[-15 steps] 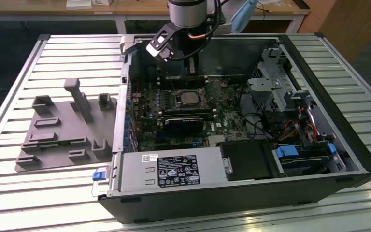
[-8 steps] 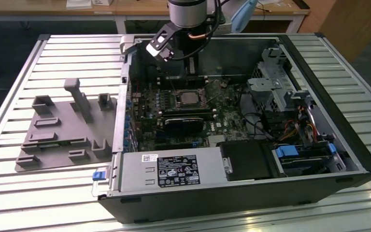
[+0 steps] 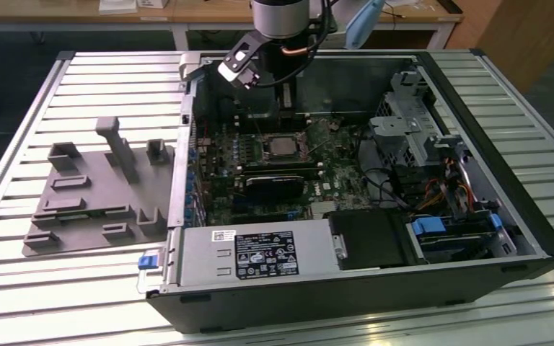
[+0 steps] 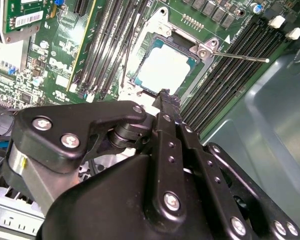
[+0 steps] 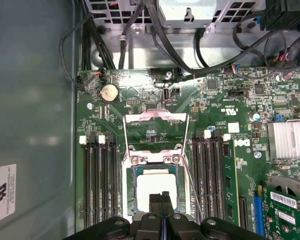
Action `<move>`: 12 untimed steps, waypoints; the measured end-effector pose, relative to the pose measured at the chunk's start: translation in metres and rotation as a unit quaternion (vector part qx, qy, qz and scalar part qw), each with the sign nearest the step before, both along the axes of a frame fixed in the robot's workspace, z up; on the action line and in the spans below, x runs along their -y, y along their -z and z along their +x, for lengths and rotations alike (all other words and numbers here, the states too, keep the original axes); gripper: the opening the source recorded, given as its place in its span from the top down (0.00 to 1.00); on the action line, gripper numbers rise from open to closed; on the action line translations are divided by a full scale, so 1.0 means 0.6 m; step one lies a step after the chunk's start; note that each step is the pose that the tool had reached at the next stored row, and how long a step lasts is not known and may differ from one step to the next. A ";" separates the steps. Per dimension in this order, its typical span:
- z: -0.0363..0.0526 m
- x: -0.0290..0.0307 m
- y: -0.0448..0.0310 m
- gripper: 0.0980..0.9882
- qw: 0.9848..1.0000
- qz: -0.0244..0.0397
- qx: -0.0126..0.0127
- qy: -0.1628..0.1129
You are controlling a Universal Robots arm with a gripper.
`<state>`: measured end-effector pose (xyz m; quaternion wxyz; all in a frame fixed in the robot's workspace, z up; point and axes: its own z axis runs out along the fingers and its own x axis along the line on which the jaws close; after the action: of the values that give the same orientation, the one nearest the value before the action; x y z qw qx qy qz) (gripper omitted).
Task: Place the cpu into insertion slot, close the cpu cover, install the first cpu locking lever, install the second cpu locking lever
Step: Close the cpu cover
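Starting closest in: your black two-finger metal gripper [image 5: 161, 199] has its fingers [image 5: 155, 201] pressed flat together w/ nothing between them. In both wrist views the tips hang over the edge of the flat, dull silver-grey square cpu [image 5: 152, 186] that lies nearest the gripper. You can't tell from these views whether they touch it.

The cpu lies flat & square inside the insertion slot [image 5: 132, 192], the small square socket w/ dark frame and silvery rim on the green circuit board [image 5: 215, 112].

Past the cpu, the thin silvery metal frame of the cpu cover [image 5: 155, 116] is swung open on its hinges at the slot's far side. A thin silver wire locking lever [image 4: 240, 56] sticks out free from one slot corner, crossing the long black memory slots [image 5: 97, 185] that flank the socket on both sides.

Farther on you've got a round silver coin cell [image 5: 109, 92] on the board.

In the exterior view the arm reaches down into the open dark grey computer case [image 3: 537, 238]. The case lies on a slatted silver metal table [image 3: 84, 79]. A grey moulded plastic fixture [image 3: 84, 209] sits just beside it, on the exterior view's left.
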<state>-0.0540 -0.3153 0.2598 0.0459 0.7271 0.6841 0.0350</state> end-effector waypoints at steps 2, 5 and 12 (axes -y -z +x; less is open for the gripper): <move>0.000 0.0000 -0.001 1.00 1.000 0.000 0.000 0.000; 0.001 0.0000 -0.002 1.00 1.000 0.000 0.000 0.000; 0.001 -0.0001 -0.014 1.00 1.000 0.000 0.000 0.000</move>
<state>-0.0536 -0.3153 0.2680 0.0458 0.7271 0.6841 0.0350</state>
